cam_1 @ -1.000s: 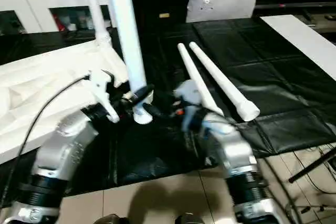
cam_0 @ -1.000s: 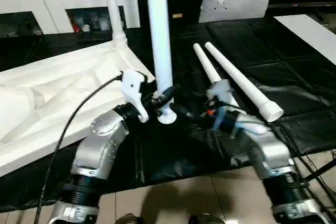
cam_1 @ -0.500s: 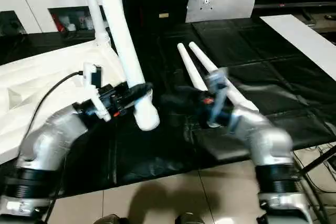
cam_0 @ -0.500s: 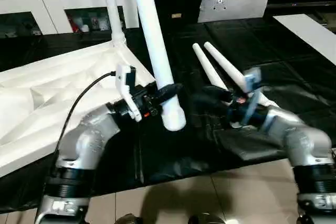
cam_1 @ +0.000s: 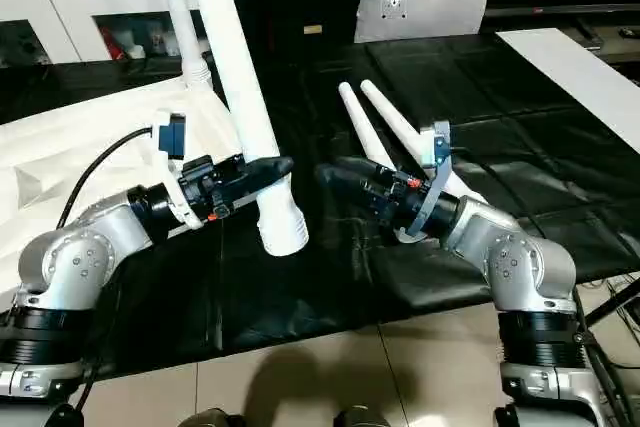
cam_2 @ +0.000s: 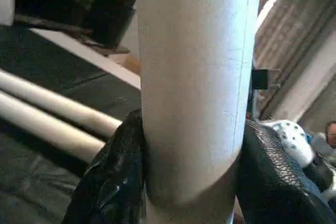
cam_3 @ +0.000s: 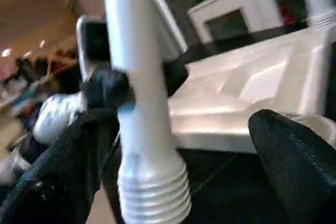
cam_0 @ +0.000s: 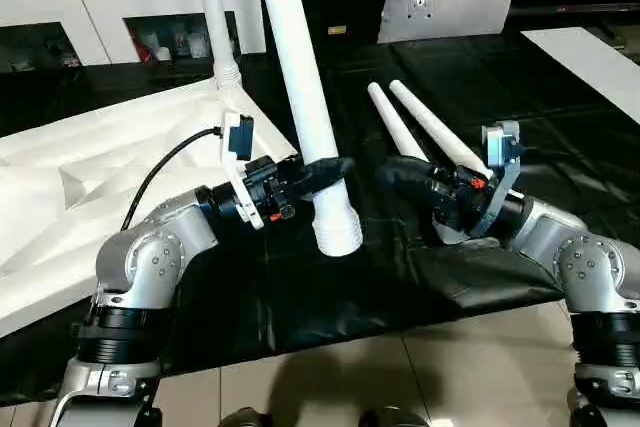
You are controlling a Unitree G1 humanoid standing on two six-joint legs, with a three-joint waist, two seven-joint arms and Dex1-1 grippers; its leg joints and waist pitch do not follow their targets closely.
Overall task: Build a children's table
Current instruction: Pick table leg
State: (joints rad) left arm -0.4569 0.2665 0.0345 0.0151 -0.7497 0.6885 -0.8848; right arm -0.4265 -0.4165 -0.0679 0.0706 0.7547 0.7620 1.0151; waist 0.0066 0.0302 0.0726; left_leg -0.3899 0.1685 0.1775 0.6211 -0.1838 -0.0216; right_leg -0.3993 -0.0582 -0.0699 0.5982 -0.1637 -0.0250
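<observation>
Here, leg between left fingers.

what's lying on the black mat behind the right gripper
Two long tapered white plastic table legs lie side by side on the black mat; the right gripper and arm cover their near ends.

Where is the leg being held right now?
In the left eye view the leg stands at centre, tilted, clamped by the left gripper, beside the tabletop.
</observation>
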